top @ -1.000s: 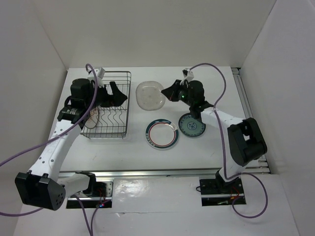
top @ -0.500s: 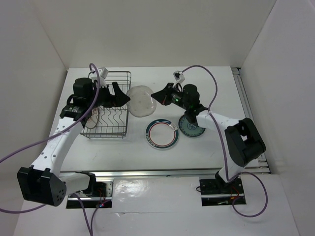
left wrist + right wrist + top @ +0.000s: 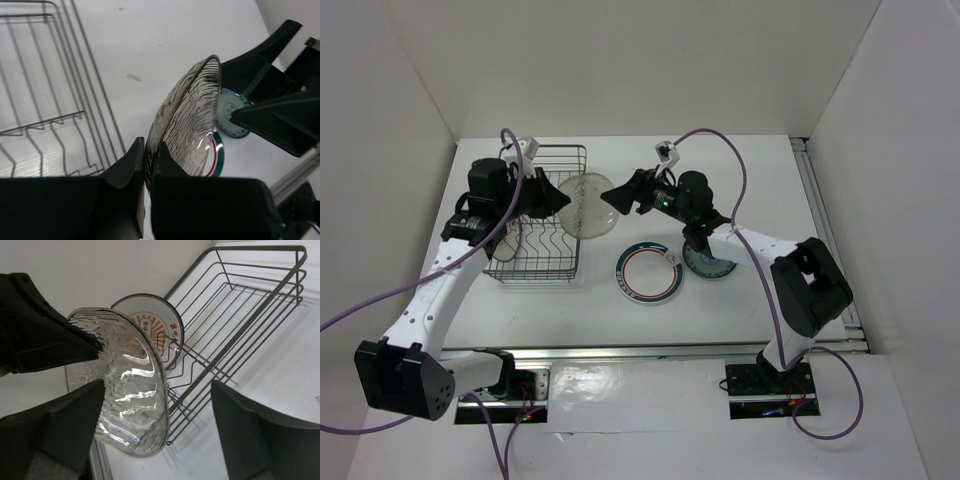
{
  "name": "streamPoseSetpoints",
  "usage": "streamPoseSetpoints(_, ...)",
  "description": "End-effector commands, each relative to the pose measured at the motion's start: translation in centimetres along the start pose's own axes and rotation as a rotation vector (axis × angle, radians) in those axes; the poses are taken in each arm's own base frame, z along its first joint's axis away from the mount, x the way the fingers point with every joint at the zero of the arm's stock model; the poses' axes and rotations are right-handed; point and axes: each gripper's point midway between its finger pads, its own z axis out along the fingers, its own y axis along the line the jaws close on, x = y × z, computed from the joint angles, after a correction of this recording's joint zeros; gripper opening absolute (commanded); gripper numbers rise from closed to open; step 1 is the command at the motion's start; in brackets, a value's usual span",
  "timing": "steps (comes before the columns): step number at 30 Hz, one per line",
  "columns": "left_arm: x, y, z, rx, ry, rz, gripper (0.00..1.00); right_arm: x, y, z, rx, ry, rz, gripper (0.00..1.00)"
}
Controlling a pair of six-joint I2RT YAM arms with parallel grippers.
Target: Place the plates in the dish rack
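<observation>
A clear ribbed glass plate (image 3: 585, 203) hangs on edge in the air just right of the dish rack (image 3: 530, 277). My left gripper (image 3: 563, 200) is shut on its rim (image 3: 192, 115), with the fingertips (image 3: 135, 155) pinching the glass. On the plate's far side my right gripper (image 3: 620, 192) stands open, its wide jaws on either side of the plate (image 3: 127, 390) without gripping it. A white plate with an orange centre (image 3: 155, 325) stands upright in the rack (image 3: 240, 315). The red-and-teal ringed plate (image 3: 648, 273) and the smaller blue-green plate (image 3: 712, 262) lie flat on the table.
White walls close in the table on the left, back and right. A metal rail (image 3: 670, 350) runs along the near edge between the arm bases. Purple cables (image 3: 740, 190) loop above both arms.
The right gripper carried the glass plate leftward, tipping it on edge, to the left gripper. The left gripper shut on its rim and the right gripper opened.
</observation>
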Motion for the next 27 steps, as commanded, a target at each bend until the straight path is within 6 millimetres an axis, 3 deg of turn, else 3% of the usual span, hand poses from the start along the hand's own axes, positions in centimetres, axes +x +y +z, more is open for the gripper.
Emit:
streamPoseSetpoints(1,-4.4,0.2,-3.0,-0.107,-0.163,0.107,0.00,-2.1,1.6,0.7,-0.008,-0.071,-0.058,1.00)
streamPoseSetpoints(6,-6.6,2.9,-6.6,-0.315,-0.342,0.207,0.00,-0.9,0.4,0.4,0.041,-0.025,-0.087,1.00)
streamPoseSetpoints(11,-7.1,6.0,-8.0,-0.502,-0.373,0.188,0.00,0.0,0.0,-0.4,0.055,-0.005,-0.092,1.00)
streamPoseSetpoints(17,-4.7,9.7,-4.9,-0.618,-0.211,0.162,0.00,0.2,-0.4,-1.4,0.074,0.006,-0.094,1.00)
streamPoseSetpoints(21,-3.1,11.1,-2.8,-0.639,-0.130,0.134,0.00,-0.9,-0.4,-2.9,0.084,-0.022,-0.101,1.00)
streamPoseSetpoints(22,-2.9,11.5,-2.6,-0.653,-0.122,0.134,0.00,-1.3,0.2,-3.0,0.065,-0.031,-0.108,1.00)
streamPoseSetpoints(23,-2.8,11.9,-2.6,-0.675,-0.121,0.124,0.00,-1.0,-0.6,-3.3,0.083,-0.027,-0.103,1.00)
streamPoseSetpoints(27,-2.1,12.7,-1.9,-0.694,-0.095,0.113,0.00,-1.4,-0.5,-4.6,0.071,-0.041,-0.102,1.00)
